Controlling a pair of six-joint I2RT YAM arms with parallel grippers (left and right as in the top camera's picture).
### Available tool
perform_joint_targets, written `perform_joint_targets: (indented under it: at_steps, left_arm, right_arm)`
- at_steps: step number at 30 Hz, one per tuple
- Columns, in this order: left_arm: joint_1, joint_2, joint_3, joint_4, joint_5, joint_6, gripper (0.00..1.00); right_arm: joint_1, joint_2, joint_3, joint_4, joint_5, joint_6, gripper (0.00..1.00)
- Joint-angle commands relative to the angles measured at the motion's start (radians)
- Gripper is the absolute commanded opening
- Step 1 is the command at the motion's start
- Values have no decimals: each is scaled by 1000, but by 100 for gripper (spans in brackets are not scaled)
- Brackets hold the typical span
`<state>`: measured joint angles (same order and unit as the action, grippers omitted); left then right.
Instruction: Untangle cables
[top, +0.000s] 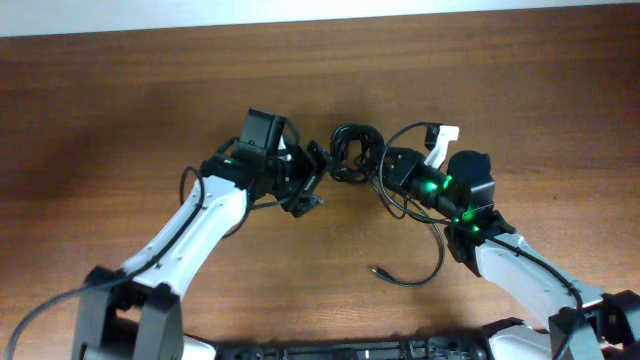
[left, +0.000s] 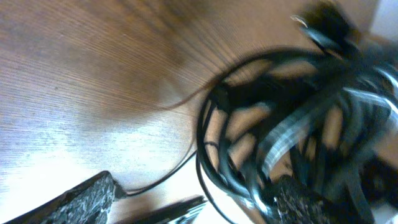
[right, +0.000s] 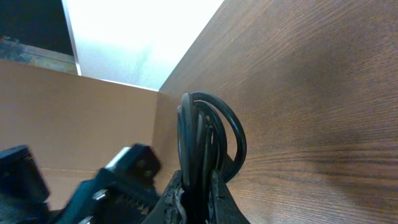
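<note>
Several glossy black loops make up the cable bundle (top: 355, 148), a round coil of smooth, thin cord. It is held up above the matte, fine-grained brown wood of the table (top: 150, 90), between the two grippers. Only the overhead view shows one strand trailing toward the near side to a loose plug end (top: 378, 269). Only the right wrist view shows the right gripper (right: 198, 190) pinched tight on the coil, its loops standing on edge. The blurred left wrist view shows the left gripper (left: 196, 186) spread wide, its rough black fingers (left: 81, 202) holding nothing, with the coil close by one finger.
</note>
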<state>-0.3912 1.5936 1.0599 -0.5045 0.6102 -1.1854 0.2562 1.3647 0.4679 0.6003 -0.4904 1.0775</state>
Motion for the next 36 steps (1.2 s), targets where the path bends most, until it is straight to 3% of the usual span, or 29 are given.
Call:
perform_joint_targets:
  at_steps: [1, 3, 4, 9, 11, 12, 15, 17, 19, 21, 25, 27, 28, 29, 30, 35, 36]
  left_arm:
    - [-39, 95, 14, 90, -31, -217, 84]
    - [-58, 136, 14, 188, -31, -217, 84]
    - [-62, 143, 14, 207, -31, -217, 73]
    - [-62, 145, 14, 216, -31, -202, 0]
    - [-37, 145, 14, 216, -31, -26, 0]
    - [-21, 144, 14, 216, -26, 66, 0]
    - [110, 131, 14, 216, 103, 441, 0]
    - [203, 99, 14, 214, 187, 681, 0]
    - [263, 62, 14, 212, 309, 909, 0]
    - [268, 42, 14, 212, 348, 1025, 0]
    - [162, 42, 14, 213, 339, 1142, 0]
    - [138, 42, 14, 211, 229, 1134, 0]
    - [136, 42, 14, 213, 125, 1058, 0]
    - [138, 42, 14, 222, 30, 910, 0]
    - [138, 42, 14, 236, 17, 859, 0]
    - [138, 32, 23, 140, -146, 804, 0]
    - [138, 10, 40, 85, -217, 805, 0]
  right_arm:
    - [-1, 1, 9, 11, 1, 5, 4]
    - [-1, 1, 9, 11, -3, 5, 4]
    - [-1, 1, 9, 11, -11, 5, 4]
    - [-1, 1, 9, 7, -13, -5, 4]
    - [-2, 1, 9, -20, -27, -132, 6]
    - [-1, 1, 9, -25, -35, -192, 13]
    - [-5, 1, 9, -47, -81, -411, 50]
    - [-39, 1, 9, -50, -105, -451, 68]
    - [-100, 1, 9, -50, -140, -498, 70]
    - [-127, 1, 9, -50, -193, -498, 72]
    - [-125, 1, 9, -44, -260, -497, 77]
    - [-125, 1, 9, -42, -347, -497, 77]
    - [-124, 1, 9, -43, -413, -498, 77]
    - [-110, 1, 9, -43, -457, -513, 80]
    - [-88, 1, 9, -43, -468, -568, 80]
    - [-1, -3, 35, -51, -336, -705, 81]
    - [-1, -19, 85, -128, -335, -759, 83]
